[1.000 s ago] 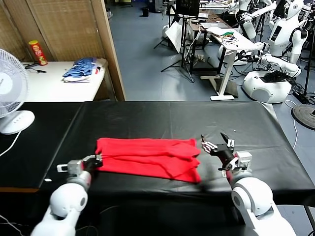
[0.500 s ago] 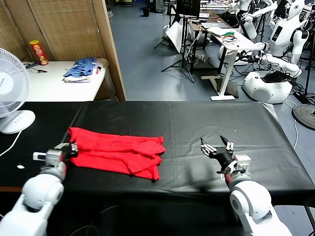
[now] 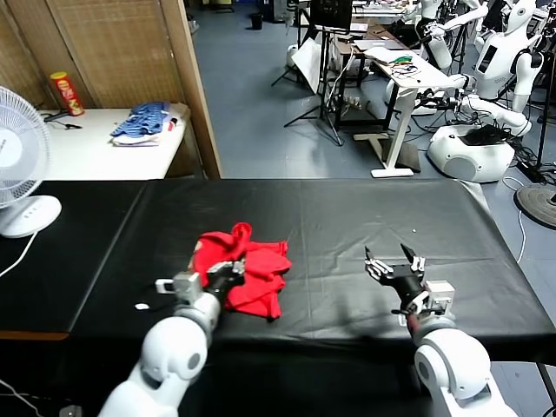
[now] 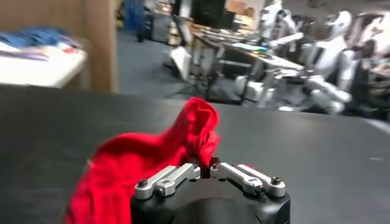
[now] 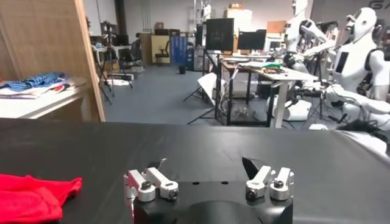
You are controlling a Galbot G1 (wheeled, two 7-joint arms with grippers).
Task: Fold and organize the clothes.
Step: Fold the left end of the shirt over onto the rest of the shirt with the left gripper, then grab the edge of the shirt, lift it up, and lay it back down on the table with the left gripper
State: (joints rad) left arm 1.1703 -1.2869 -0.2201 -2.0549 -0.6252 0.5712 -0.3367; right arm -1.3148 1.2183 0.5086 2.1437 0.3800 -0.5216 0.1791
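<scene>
The red T-shirt point(image 3: 252, 271) lies bunched on the black table point(image 3: 347, 217), left of centre, with one end lifted into a peak. My left gripper point(image 3: 228, 269) is at the heap's near left side, shut on a fold of the red cloth. In the left wrist view the cloth point(image 4: 155, 155) rises from between the closed fingertips of that gripper point(image 4: 207, 165). My right gripper point(image 3: 395, 263) hovers low over bare table to the right, open and empty. The right wrist view shows its spread gripper point(image 5: 206, 164) and the shirt's edge point(image 5: 30, 196) well off to the side.
A white fan point(image 3: 19, 165) stands at the table's far left. Behind it a white side table point(image 3: 87, 152) carries a blue-and-white cloth heap point(image 3: 143, 122) and a red can point(image 3: 66, 92). A small white scrap point(image 3: 142, 306) lies near the front edge. Desks and other robots point(image 3: 486, 95) fill the background.
The left gripper first dragged the flat shirt leftward, then swung back right with its left end, folding it over and bunching the cloth. The right gripper barely moved.
</scene>
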